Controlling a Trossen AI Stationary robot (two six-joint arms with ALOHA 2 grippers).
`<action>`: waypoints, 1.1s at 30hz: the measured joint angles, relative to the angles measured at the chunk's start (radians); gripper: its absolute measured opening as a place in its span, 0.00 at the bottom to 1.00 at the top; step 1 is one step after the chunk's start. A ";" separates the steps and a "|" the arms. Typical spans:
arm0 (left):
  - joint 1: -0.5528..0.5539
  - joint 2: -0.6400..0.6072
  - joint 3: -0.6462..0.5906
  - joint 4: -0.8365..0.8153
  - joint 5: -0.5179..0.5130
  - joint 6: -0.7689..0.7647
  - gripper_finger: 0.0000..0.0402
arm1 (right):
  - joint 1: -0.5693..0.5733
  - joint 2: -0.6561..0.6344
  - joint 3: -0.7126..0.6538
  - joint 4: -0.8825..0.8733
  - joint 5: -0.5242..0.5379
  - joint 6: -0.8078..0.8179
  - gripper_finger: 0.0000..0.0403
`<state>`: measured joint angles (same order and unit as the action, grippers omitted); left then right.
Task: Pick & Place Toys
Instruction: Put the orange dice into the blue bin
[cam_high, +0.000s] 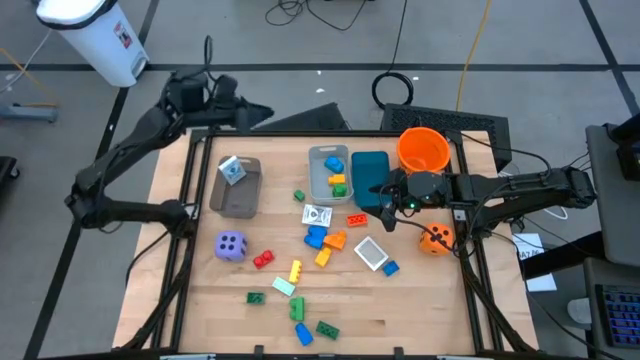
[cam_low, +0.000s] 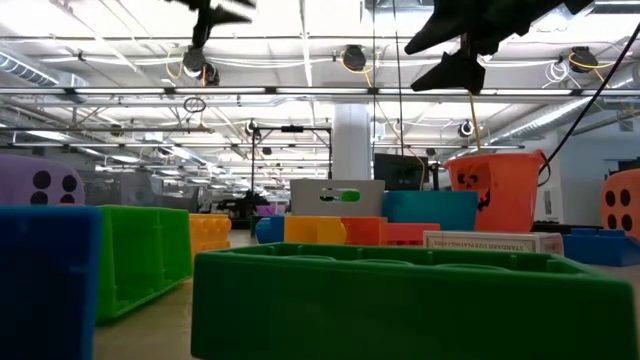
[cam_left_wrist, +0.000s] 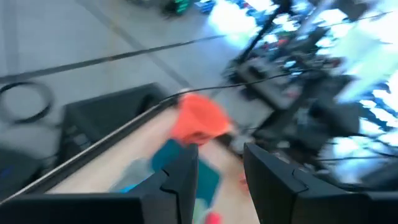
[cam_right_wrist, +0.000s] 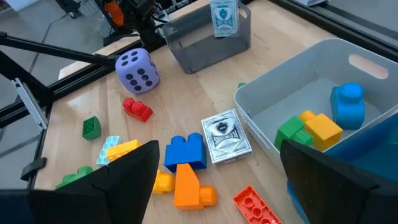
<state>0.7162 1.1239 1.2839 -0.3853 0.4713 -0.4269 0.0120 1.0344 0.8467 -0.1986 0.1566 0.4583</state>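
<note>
Toys, loose lot: blue brick (cam_right_wrist: 185, 151) lying against an orange brick (cam_right_wrist: 188, 185), both directly ahead of and between the right gripper's (cam_right_wrist: 217, 180) fingers. White printed packet (cam_right_wrist: 226, 135) touches the blue brick on the side toward the light grey bin (cam_right_wrist: 272, 92). Red flat brick (cam_right_wrist: 253, 206) lies nearest the fingers; yellow brick (cam_right_wrist: 161, 181) rests against the orange one.

Further out: purple die (cam_right_wrist: 138, 68), red brick (cam_right_wrist: 137, 109) and green brick (cam_right_wrist: 91, 127) well beyond the fingers. The light grey bin already holds green, yellow and blue bricks (cam_right_wrist: 347, 106). The darker grey bin (cam_right_wrist: 205, 38), far beyond, holds one packet. Orange die (cam_high: 436, 238) sits just beside the right arm.

Right gripper: above the cluster, fingers spread wide, holding nothing.

Left gripper (cam_left_wrist: 221, 180): off the table's far corner, away from all toys, fingers narrowly apart, nothing between them.

Risks, judged:
- Bricks touch; closing on the blue one may drag or tip the orange neighbour.
- A finger landing on the packet would slide it or block the descent.
- The bin wall stands close to one finger; a sideways drift could knock it.
</note>
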 joint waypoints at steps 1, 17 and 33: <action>-0.029 -0.008 0.000 0.022 0.000 -0.015 0.33 | 0.000 0.000 0.000 0.000 0.000 0.000 0.81; -0.672 0.184 -0.002 0.471 -0.373 -0.073 0.33 | 0.000 0.000 0.000 0.000 -0.001 0.000 0.81; -0.956 0.434 -0.002 0.834 -0.543 -0.109 0.33 | 0.001 0.000 0.000 0.000 -0.001 0.001 0.81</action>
<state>-0.2393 1.5581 1.2816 0.4488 -0.0715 -0.5360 0.0128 1.0344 0.8467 -0.1986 0.1557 0.4590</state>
